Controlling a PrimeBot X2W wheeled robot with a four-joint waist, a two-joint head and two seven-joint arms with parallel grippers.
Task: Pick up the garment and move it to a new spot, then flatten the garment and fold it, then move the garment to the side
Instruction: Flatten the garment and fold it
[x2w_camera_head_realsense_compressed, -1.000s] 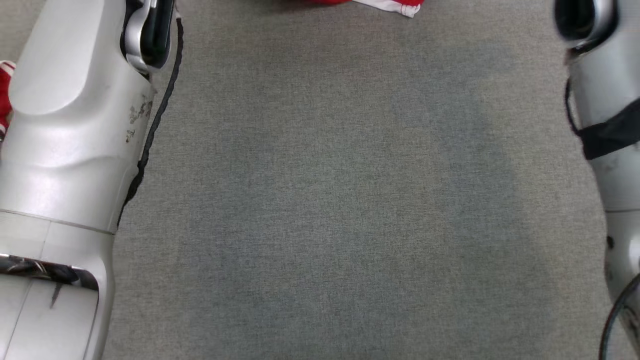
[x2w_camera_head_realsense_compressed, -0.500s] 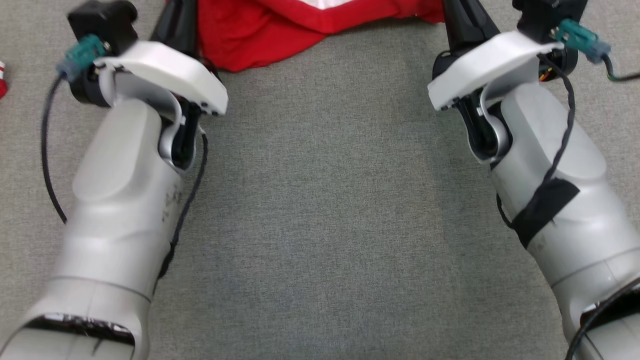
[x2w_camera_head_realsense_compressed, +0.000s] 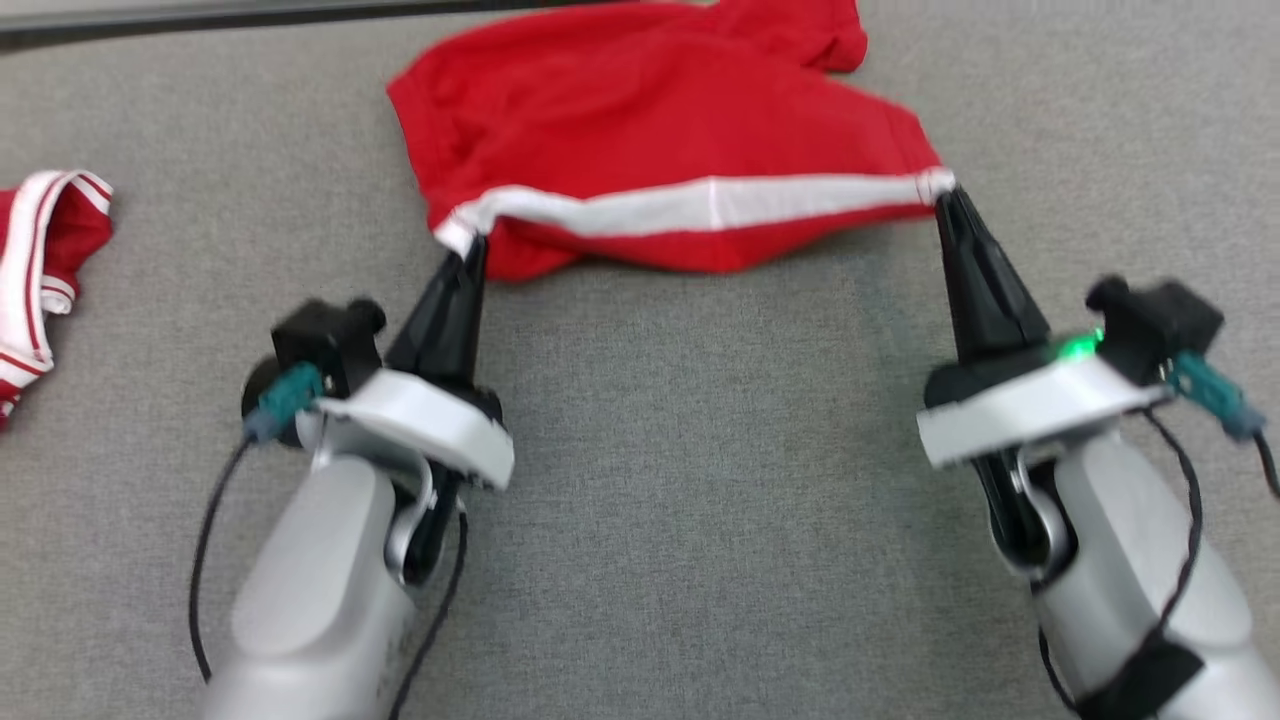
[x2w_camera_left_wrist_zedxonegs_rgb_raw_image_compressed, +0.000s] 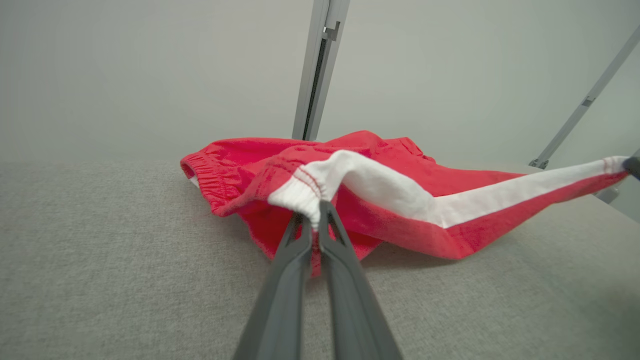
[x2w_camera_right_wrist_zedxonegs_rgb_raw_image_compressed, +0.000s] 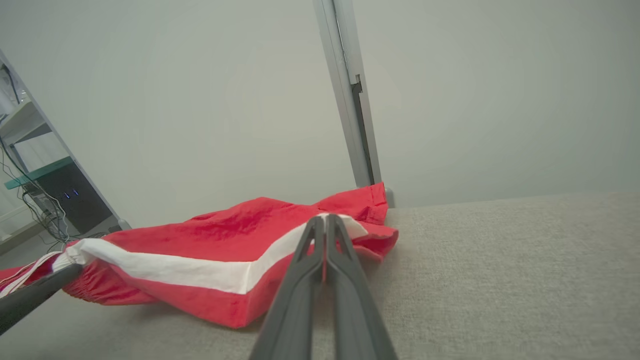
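Left gripper (x2w_camera_head_realsense_compressed: 471, 248) and right gripper (x2w_camera_head_realsense_compressed: 946, 196) each pinch one end of a white-striped red fabric garment (x2w_camera_head_realsense_compressed: 650, 110), stretched between them above the grey woven surface (x2w_camera_head_realsense_compressed: 700, 450). Beyond their fingertips are a pale wall (x2w_camera_left_wrist_zedxonegs_rgb_raw_image_compressed: 150, 75) and a metal post (x2w_camera_left_wrist_zedxonegs_rgb_raw_image_compressed: 320, 65).

matt red cloth garment (x2w_camera_head_realsense_compressed: 640, 120), rough grey carpet (x2w_camera_head_realsense_compressed: 700, 480)

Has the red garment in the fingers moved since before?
Yes, toward the robot. The red garment lay beyond the left garment; now it lies level with it.
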